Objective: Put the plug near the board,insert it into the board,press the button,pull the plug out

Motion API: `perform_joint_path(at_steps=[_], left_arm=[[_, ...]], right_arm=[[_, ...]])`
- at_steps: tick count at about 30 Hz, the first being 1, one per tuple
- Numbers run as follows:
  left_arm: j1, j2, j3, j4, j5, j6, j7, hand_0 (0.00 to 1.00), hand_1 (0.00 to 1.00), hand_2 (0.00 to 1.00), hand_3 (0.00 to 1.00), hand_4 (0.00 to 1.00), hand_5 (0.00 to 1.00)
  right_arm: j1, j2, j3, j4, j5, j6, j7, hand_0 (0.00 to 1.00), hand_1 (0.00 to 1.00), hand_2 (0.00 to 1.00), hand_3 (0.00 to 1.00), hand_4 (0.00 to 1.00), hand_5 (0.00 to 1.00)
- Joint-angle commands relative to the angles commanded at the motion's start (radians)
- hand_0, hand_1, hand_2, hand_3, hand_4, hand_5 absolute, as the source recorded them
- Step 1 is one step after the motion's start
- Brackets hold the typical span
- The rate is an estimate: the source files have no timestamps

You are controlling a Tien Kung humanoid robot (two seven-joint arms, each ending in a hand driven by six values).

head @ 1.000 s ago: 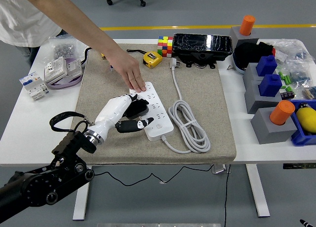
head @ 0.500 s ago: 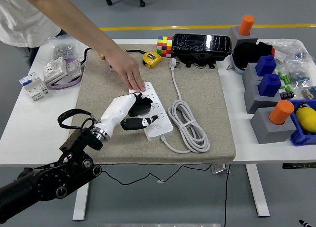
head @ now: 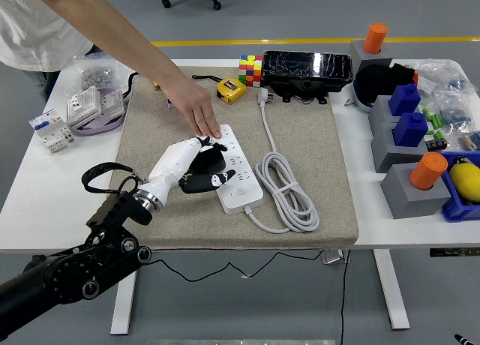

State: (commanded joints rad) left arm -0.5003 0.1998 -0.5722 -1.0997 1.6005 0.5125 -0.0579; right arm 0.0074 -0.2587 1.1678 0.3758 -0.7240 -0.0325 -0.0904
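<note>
The left hand (head: 196, 167) reaches in over the white power strip (head: 234, 170), which lies on the grey felt mat (head: 300, 120) and serves here as the landmark. Its white-backed fingers are curled around the black plug (head: 213, 159), which sits on the strip's left half, about midway along its length; whether the pins are fully seated cannot be told. One dark finger (head: 212, 181) stretches out across the strip's near end, just short of the strip's button (head: 241, 193).

A person's hand (head: 199, 112) rests flat on the strip's far end, fingertips touching it, just beyond the robot's fingers.

The strip's own grey cable (head: 285, 189) lies coiled just to the right of the strip, and its white plug (head: 264, 96) lies beyond the strip's far end.

Counts: one power strip, one black plug, one coiled cable. Beyond the strip's far end are one colour cube (head: 250, 69), one yellow tape measure (head: 232, 90) and one black box (head: 307, 69). Well to the right of the strip stand two orange cylinders (head: 428, 170), each on a grey block, and two blue blocks (head: 411, 127). Well to the left of the strip lie white breakers (head: 51, 127).
</note>
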Motion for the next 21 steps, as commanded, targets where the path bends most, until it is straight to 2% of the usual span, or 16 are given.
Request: perform_joint_path(at_steps=[6,7,8,12,13,18,19,21], left_arm=[[0.016,0.031,0.008,-0.124,-0.014,-0.012,0.004,0.702,0.74,0.713,0.644,0.816,0.438],[0.018,0.038,0.011,-0.15,-0.015,-0.026,0.014,0.409,0.576,0.625,0.641,0.817,0.433],[0.02,0.043,0.012,-0.169,-0.015,-0.038,0.024,0.409,0.576,0.625,0.641,0.817,0.433],[0.024,0.061,0.012,-0.246,-0.004,-0.144,0.128,0.409,0.576,0.625,0.641,0.817,0.433],[0.024,0.065,0.012,-0.262,0.015,-0.177,0.164,0.216,0.235,0.321,0.648,0.829,0.343],[0.024,0.07,0.01,-0.294,0.048,-0.321,0.331,0.216,0.235,0.321,0.648,0.829,0.343],[0.025,0.071,0.009,-0.298,0.046,-0.346,0.359,0.089,0.066,0.131,0.905,0.785,0.216],[0.026,0.072,0.008,-0.304,0.046,-0.381,0.399,0.089,0.066,0.131,0.905,0.785,0.216]], right_arm=[[-0.001,-0.001,-0.002,0.0,-0.001,0.0,-0.001,0.541,0.64,0.655,0.557,0.896,0.418],[-0.002,-0.001,-0.003,0.0,-0.001,0.0,-0.001,0.541,0.64,0.654,0.557,0.896,0.418],[-0.002,-0.001,-0.003,0.0,-0.001,0.0,-0.001,0.541,0.64,0.654,0.557,0.896,0.418],[-0.001,-0.001,-0.003,0.0,-0.001,0.001,-0.001,0.541,0.64,0.654,0.557,0.896,0.418],[-0.001,-0.001,-0.003,0.0,-0.001,0.001,-0.001,0.54,0.64,0.654,0.557,0.896,0.418],[-0.001,-0.001,-0.003,0.001,-0.001,0.001,-0.002,0.54,0.64,0.654,0.557,0.896,0.418],[-0.001,-0.001,-0.003,0.001,-0.001,0.001,-0.002,0.541,0.64,0.654,0.557,0.896,0.418],[-0.002,-0.001,-0.004,0.001,0.0,0.001,-0.002,0.541,0.64,0.654,0.557,0.896,0.418]])
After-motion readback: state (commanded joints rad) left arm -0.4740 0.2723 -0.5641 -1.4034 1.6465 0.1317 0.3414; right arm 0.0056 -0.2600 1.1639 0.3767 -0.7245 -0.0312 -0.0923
